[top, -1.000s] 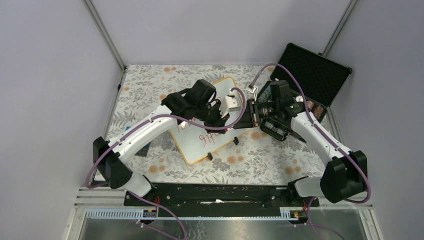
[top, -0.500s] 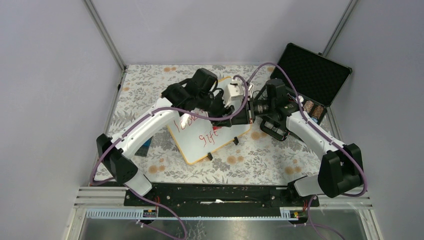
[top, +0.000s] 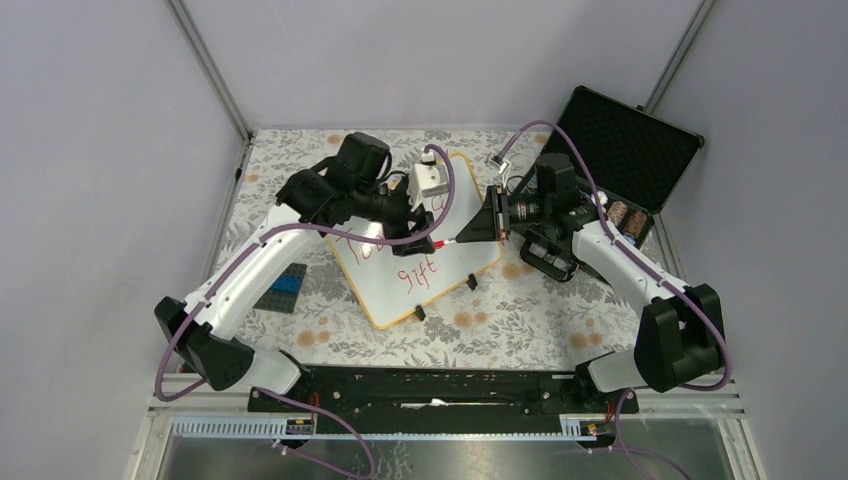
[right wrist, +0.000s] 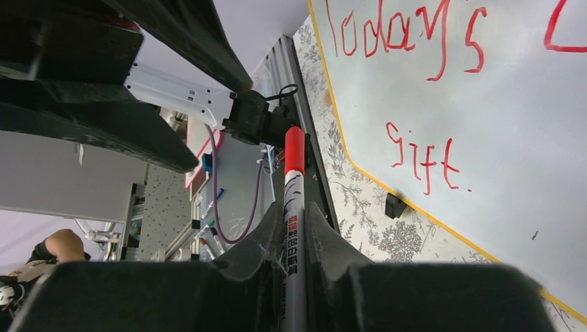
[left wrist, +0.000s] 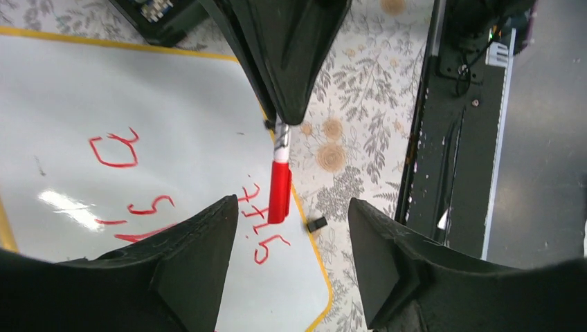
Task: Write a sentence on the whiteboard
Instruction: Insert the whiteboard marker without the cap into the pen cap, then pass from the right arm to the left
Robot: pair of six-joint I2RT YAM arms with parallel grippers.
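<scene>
Clearly the right pincer [right wrist: 294,216] is clamped on the barrel of a marker [right wrist: 291,249], whose red cap [left wrist: 280,192] points straight at the left pincer [left wrist: 289,232]. That one stands spread wide, a finger to each side of the cap and apart from it. The marker's long axis runs from the right arm toward the left, above the whiteboard [top: 393,300], which lies at the middle of the surface [top: 560,320]. So the left arm is nearer the cap; the right has the barrel. The sentence [right wrist: 405,31] reads "Today's" and, lower, "gift". A further word is cut off at the frame edge, and from above the left arm covers much of the writing. Whether the cap sits fully home I cannot tell.
</scene>
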